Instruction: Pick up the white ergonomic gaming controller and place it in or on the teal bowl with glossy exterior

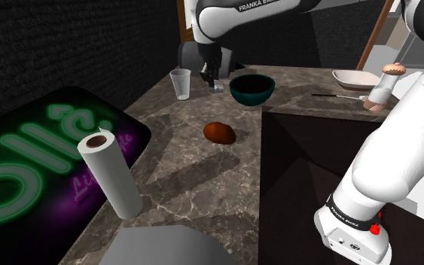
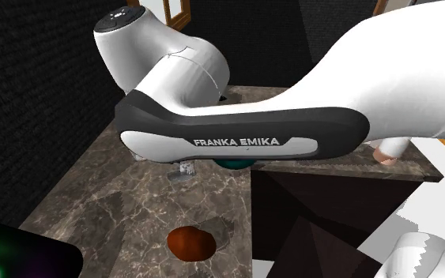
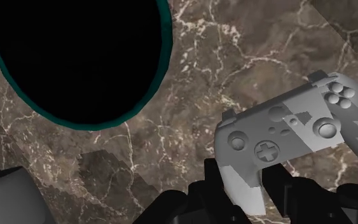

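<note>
— Controller [image 3: 285, 137] first: where is it?
— In the claw [image 3: 246, 181]. In the wrist view the two black fingers [image 3: 213, 177] press on either side of one of its handle grips and are clamped on it. The rest of the white body, with its sticks, pad and buttons, juts out beyond the claw and off to one side.
— And on the bench [image 1: 202, 177]?
— At the far end of the dark marbled top. In the shoulder view the controller hangs under the claw, between a clear glass [image 1: 181, 83] on that view's left and the teal bowl [image 1: 251, 88] on its right. It is just beside the bowl, not in it.
— Is it touching the stone?
— I cannot tell. It is low over it.
— And the second exterior view?
— The white forearm [image 2: 244, 134] lettered FRANKA EMIKA crosses the picture. A pale bit of the controller shows beneath it, with a sliver of teal rim just to that view's right.
— What else is on the bench?
— A brown rounded lump [image 1: 220, 132] lies nearer, well apart from the bowl. A paper towel roll [image 1: 111, 175] stands upright at the near left, beside a dark panel [image 1: 29, 158] with green neon lettering.
</note>
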`<state>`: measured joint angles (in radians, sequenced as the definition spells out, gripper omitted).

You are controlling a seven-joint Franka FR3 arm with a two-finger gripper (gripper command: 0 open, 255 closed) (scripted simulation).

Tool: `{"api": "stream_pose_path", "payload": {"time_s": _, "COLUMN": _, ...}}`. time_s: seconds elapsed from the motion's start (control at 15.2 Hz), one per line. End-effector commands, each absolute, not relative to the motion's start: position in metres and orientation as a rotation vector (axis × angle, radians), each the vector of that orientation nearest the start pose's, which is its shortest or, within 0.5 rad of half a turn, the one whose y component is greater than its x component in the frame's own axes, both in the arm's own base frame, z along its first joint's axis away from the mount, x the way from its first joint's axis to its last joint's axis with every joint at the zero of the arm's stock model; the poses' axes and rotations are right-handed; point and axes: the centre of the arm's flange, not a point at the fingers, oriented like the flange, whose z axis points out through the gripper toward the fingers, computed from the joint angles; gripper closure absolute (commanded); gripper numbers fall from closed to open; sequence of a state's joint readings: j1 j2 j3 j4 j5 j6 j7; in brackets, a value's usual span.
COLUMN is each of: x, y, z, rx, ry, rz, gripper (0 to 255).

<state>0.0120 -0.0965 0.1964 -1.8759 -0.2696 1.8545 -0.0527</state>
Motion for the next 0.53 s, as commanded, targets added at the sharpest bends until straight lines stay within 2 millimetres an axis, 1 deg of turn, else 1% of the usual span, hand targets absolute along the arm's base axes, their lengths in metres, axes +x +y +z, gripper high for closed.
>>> {"api": "stream_pose_path", "payload": {"time_s": 0.0, "x": 0.534, "y": 0.096, "z": 0.569, "rx": -3.366, "ry": -0.556, "rz": -0.16, "gripper": 255}}
{"api": "stream_pose_path", "payload": {"time_s": 0.46, "x": 0.534, "y": 0.096, "z": 0.606, "rx": -3.366, "ry": -0.556, "rz": -0.16, "gripper": 255}}
